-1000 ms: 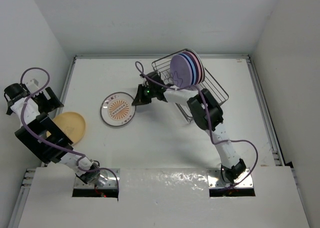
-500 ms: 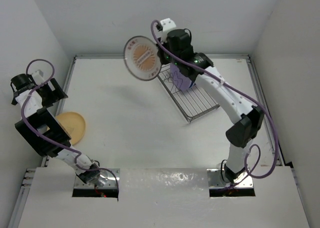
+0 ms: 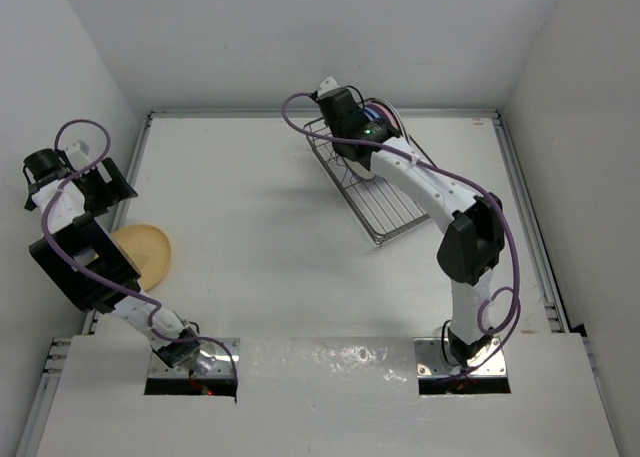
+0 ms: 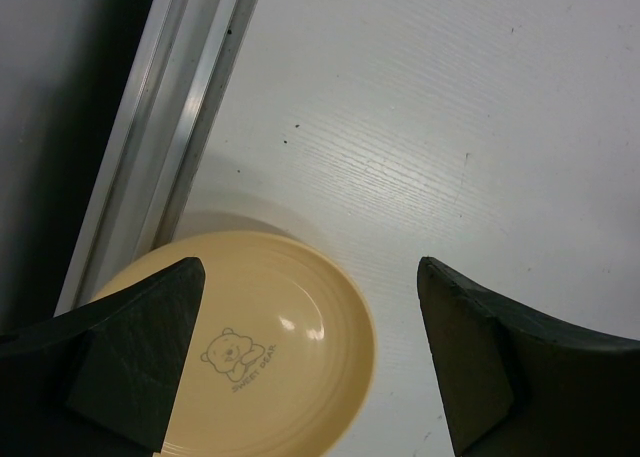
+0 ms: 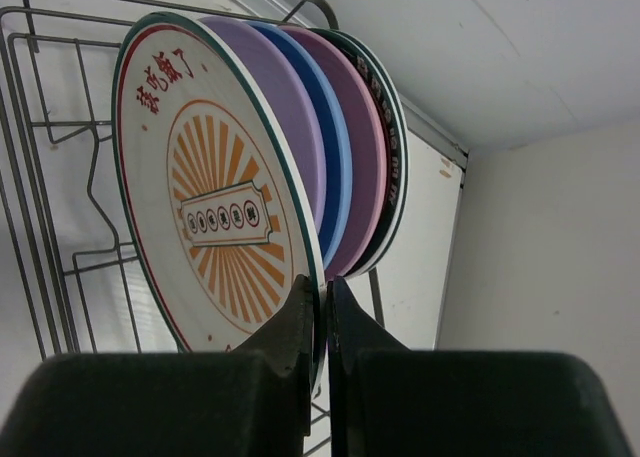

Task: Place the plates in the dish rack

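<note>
My right gripper [image 5: 322, 289] is shut on the lower rim of the orange sunburst plate [image 5: 215, 217]. That plate stands upright in the dish rack [image 5: 40, 177], right against the purple plate [image 5: 290, 127]. Behind it stand a blue plate [image 5: 330, 157], a pink plate [image 5: 365, 167] and a dark-rimmed one. In the top view my right gripper [image 3: 352, 125] hangs over the rack's far end [image 3: 385, 202] and hides most of the plates. My left gripper [image 4: 310, 272] is open and empty above the yellow-orange plate [image 4: 260, 367], which lies flat on the table [image 3: 145, 252].
A metal rail [image 4: 170, 127] runs along the table's left edge beside the yellow-orange plate. White walls enclose the table at the left, back and right. The near half of the rack holds no plates.
My right gripper has carried the sunburst plate from the air left of the rack down into the rack, beside the purple plate. The left arm has barely moved.
</note>
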